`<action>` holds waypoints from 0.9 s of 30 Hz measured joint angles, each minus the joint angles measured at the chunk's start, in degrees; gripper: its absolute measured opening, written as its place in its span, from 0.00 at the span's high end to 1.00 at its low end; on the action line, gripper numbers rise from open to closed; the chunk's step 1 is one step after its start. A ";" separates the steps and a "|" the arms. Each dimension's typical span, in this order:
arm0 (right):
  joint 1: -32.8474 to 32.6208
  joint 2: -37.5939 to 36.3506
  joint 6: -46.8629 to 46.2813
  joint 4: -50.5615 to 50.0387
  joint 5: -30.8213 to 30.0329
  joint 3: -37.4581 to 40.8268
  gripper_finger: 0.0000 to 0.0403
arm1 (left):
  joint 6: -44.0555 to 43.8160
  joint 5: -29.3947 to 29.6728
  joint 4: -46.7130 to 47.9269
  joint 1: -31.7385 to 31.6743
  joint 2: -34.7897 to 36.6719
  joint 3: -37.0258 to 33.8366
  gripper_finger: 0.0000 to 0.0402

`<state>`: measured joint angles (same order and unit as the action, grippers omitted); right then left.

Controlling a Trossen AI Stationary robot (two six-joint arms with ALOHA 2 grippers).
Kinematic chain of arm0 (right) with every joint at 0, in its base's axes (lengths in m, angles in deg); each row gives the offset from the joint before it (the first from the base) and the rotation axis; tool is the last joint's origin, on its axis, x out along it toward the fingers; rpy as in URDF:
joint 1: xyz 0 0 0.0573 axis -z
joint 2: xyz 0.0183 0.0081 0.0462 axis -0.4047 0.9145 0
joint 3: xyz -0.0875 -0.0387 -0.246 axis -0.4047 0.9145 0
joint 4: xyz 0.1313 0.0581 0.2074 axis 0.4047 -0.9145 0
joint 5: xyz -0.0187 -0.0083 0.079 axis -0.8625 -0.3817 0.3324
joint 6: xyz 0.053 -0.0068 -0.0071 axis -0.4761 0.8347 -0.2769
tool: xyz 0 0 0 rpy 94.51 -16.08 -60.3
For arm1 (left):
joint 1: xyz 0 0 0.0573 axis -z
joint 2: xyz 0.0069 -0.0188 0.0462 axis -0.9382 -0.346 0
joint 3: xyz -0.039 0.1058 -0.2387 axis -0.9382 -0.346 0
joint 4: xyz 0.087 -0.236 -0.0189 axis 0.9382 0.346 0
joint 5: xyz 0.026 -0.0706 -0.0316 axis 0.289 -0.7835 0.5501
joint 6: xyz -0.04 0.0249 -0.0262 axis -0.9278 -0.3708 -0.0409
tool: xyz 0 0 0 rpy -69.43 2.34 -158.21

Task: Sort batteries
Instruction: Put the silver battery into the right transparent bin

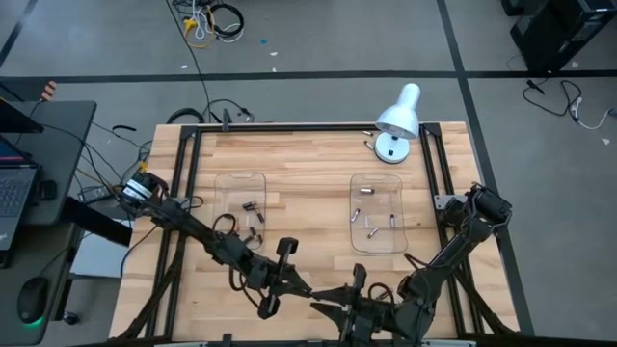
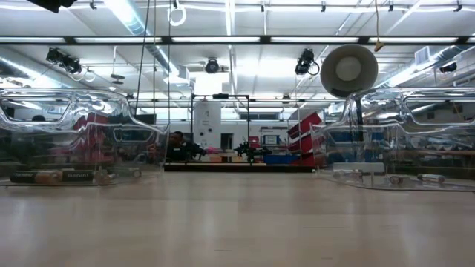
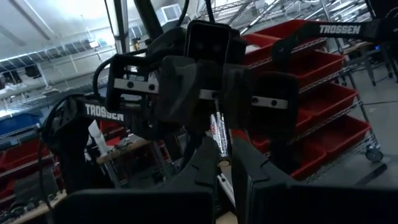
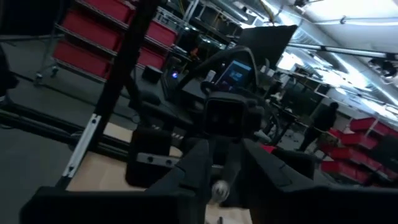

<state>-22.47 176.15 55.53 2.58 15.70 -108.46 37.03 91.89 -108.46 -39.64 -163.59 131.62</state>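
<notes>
Over the table's near edge my two grippers meet tip to tip. My left gripper [image 1: 307, 285] [image 3: 224, 171] is shut on a silver-grey battery with red print [image 3: 217, 134]. My right gripper [image 1: 328, 290] [image 4: 227, 177] faces it, open, its fingers standing on either side of the same battery's round end [image 4: 219, 188]; I cannot tell whether they touch it. On the table, a clear tray at the left [image 1: 241, 202] holds dark batteries [image 1: 253, 206]. The one at the right [image 1: 378, 212] holds silver ones [image 1: 371, 224]. My left gripper pinches the battery between its two fingers at the end nearest them [image 3: 222, 160]. The fingers come from the table's left side, raised high. The rest of the battery sticks out past the fingertips toward my right gripper, lifted clear of the table.
A white desk lamp [image 1: 397, 120] stands at the far right corner, with small loose pieces beside its base. In the low view the two trays [image 2: 74, 141] [image 2: 401, 141] flank bare wood in the middle. Black frame rails run along the table's sides.
</notes>
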 joint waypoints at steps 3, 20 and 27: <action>0.43 0.00 0.28 -0.05 -0.03 0.00 0.77 | 0.83 -0.77 -1.44 -0.06 -0.02 0.04 0.97; 2.65 0.00 -0.17 -0.37 2.46 0.00 0.83 | 1.10 -0.92 -3.04 -0.51 0.00 0.07 0.97; 2.97 0.00 -0.35 -0.65 2.70 0.00 0.95 | 1.10 -0.92 -3.11 -0.51 0.00 0.09 0.93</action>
<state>-19.50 176.15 55.18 1.93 18.40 -108.46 38.13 90.97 -111.57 -40.15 -163.59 131.70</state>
